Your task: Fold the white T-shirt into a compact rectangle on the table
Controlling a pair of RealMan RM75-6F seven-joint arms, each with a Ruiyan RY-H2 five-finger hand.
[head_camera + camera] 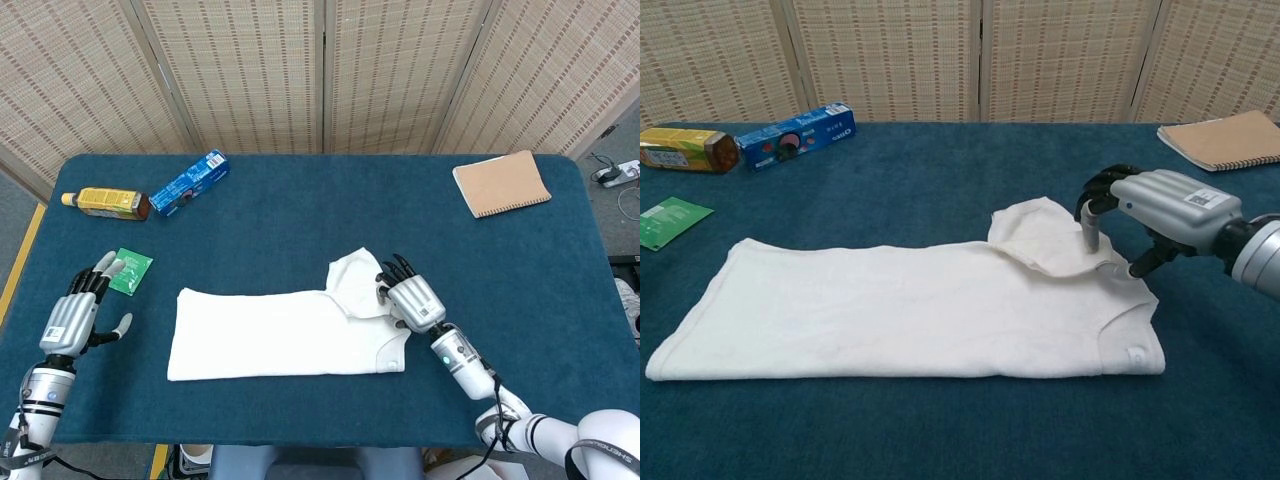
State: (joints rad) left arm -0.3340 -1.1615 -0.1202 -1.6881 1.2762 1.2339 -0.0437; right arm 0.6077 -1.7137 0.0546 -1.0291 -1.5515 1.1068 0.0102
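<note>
White cotton, the T-shirt lies flat near the table's middle, long axis running left to right, collar end at right. My right hand sits at that end, fingers curled onto the folded sleeve; I cannot tell whether cloth is pinched. My left hand, fingers spread and holding nothing, hovers well apart to the left.

Silver hands, black-jointed fingers, white labels.
</note>
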